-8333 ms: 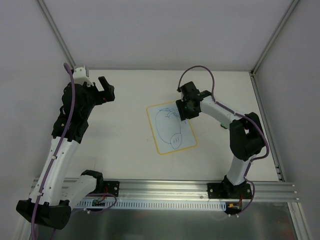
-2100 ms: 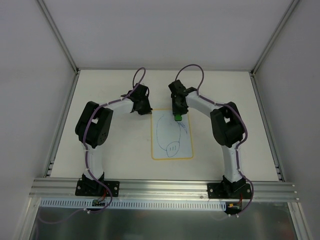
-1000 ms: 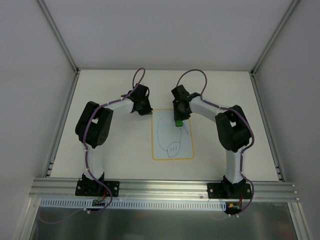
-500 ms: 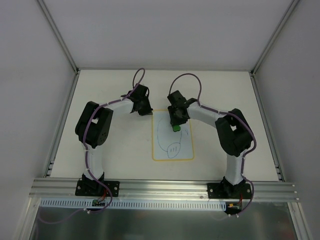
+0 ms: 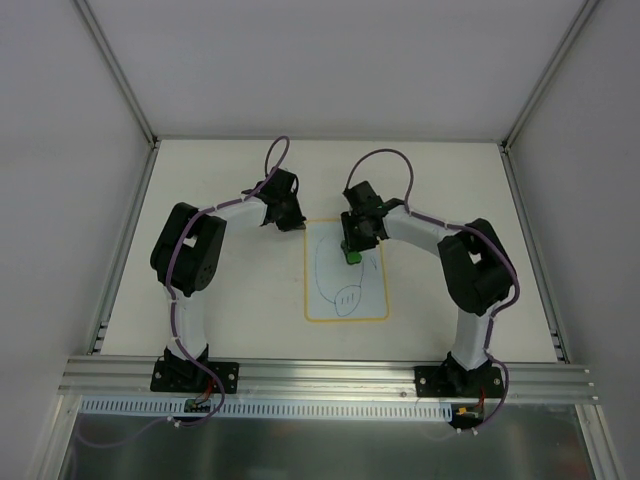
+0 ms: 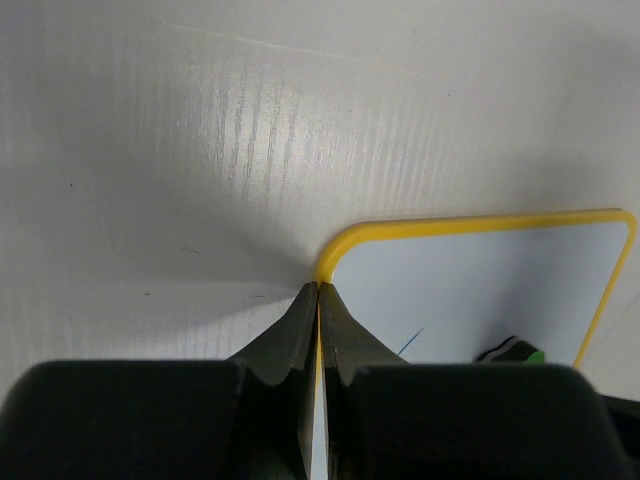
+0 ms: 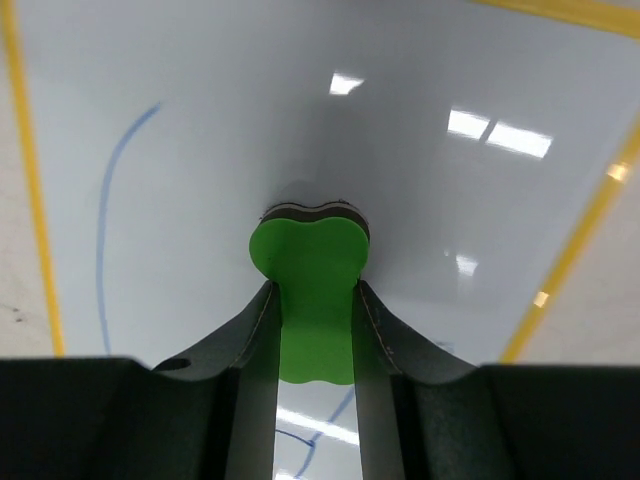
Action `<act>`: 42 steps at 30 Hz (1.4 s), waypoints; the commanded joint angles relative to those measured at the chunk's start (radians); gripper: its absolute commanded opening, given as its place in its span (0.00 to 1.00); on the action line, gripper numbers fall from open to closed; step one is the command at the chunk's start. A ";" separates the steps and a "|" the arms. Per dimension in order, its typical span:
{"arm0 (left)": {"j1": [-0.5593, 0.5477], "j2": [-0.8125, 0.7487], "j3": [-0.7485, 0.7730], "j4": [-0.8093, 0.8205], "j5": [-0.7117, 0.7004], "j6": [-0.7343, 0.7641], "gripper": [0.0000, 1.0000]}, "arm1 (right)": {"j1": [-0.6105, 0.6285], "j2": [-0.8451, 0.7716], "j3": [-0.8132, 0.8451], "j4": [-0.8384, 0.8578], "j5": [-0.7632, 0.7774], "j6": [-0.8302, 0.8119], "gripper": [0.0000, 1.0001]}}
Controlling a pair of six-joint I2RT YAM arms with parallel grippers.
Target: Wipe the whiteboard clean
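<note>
At the middle of a pale matte table, the whiteboard is lying flat. It is a small glossy white rectangle with rounded corners and a thin yellow border, its long sides running away from the arms. Bare table is lying open on every side of it. Grey walls are standing well back at the left, right and far end, and a metal rail is running along the near edge.

Blue pen lines are showing on the board: a long loop on its left half and a small oval nearer the arms.

The left gripper is touching the board's far left corner, its black fingers closed together with nothing between them. The right gripper is clamping a green eraser, a lobed block with a dark layer underneath, and is holding it against the far part of the board. Light is glinting off the surface beside it.
</note>
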 commanded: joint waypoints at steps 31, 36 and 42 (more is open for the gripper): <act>-0.001 0.022 0.007 -0.085 -0.006 0.000 0.00 | 0.052 -0.153 -0.341 -0.110 -0.003 0.014 0.00; 0.002 0.026 0.029 -0.085 0.000 0.015 0.00 | -0.057 -0.165 -0.349 -0.109 0.098 0.068 0.00; 0.002 0.034 0.044 -0.083 0.032 0.023 0.00 | -0.099 -0.122 -0.263 -0.112 0.155 0.067 0.00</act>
